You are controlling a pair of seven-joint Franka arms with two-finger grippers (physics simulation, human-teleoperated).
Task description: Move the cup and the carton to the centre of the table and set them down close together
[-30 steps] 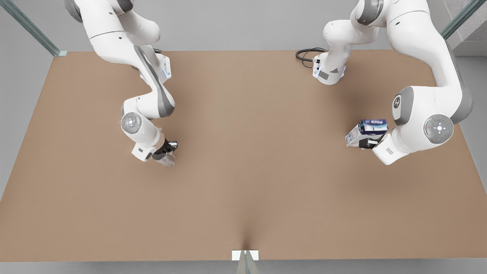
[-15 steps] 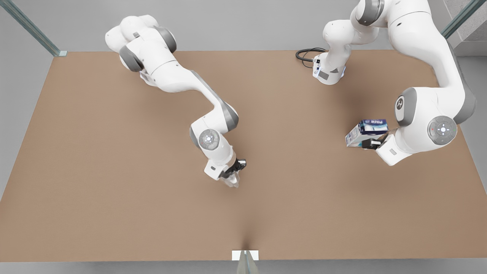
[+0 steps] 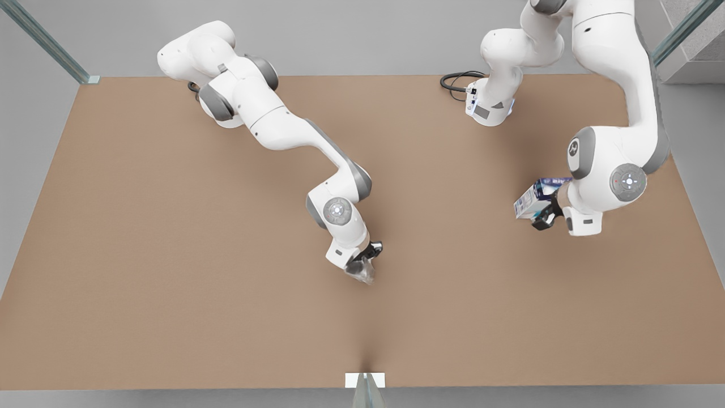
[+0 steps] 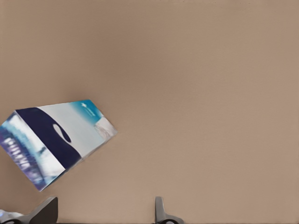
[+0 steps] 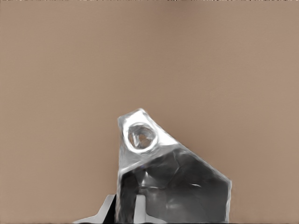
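Note:
The silvery faceted cup (image 3: 361, 272) hangs just above the tan table (image 3: 170, 255) near its centre, tilted, with my right gripper (image 3: 367, 259) shut on it. In the right wrist view the cup's left wall lies between the fingers (image 5: 108, 207). The white and dark blue carton (image 3: 535, 198) rests on the table at the front view's right. My left gripper (image 3: 542, 218) is right beside it, open. In the left wrist view the carton (image 4: 60, 137) lies off to one side beyond the spread fingertips (image 4: 158, 205), and nothing is between them.
A black cable (image 3: 456, 84) loops by the arm base (image 3: 488, 107) at the table's far edge. A white bracket (image 3: 365, 379) sits at the near edge. Metal posts (image 3: 45, 42) stand at the far corners.
My right gripper has carried the cup from the front view's left to near the table's centre. My left arm's wrist has turned beside the carton, which has stayed put.

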